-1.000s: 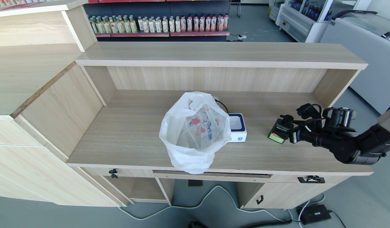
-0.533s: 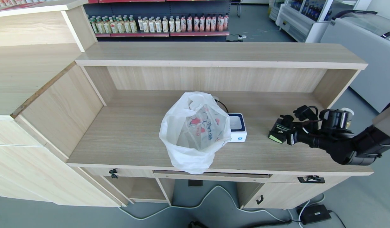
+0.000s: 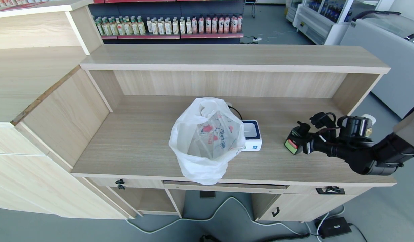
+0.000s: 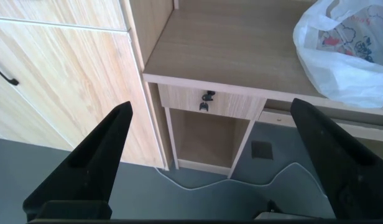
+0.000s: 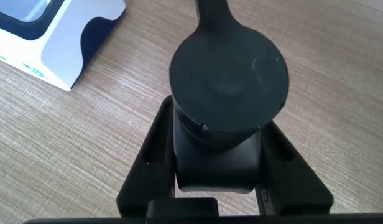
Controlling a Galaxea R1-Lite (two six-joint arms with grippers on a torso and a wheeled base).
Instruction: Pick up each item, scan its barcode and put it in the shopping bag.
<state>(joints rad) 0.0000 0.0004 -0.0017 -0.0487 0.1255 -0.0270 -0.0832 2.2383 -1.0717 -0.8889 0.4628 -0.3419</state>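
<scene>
Shop: checkout counter, stocked drink shelves

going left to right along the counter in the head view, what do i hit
shopping bag → white and blue scanner → dark item with a green and red end, held in the right tool

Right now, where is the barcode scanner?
In the head view, the barcode scanner sits just right of the shopping bag; the right claw, holding a dark box, is farther right.
</scene>
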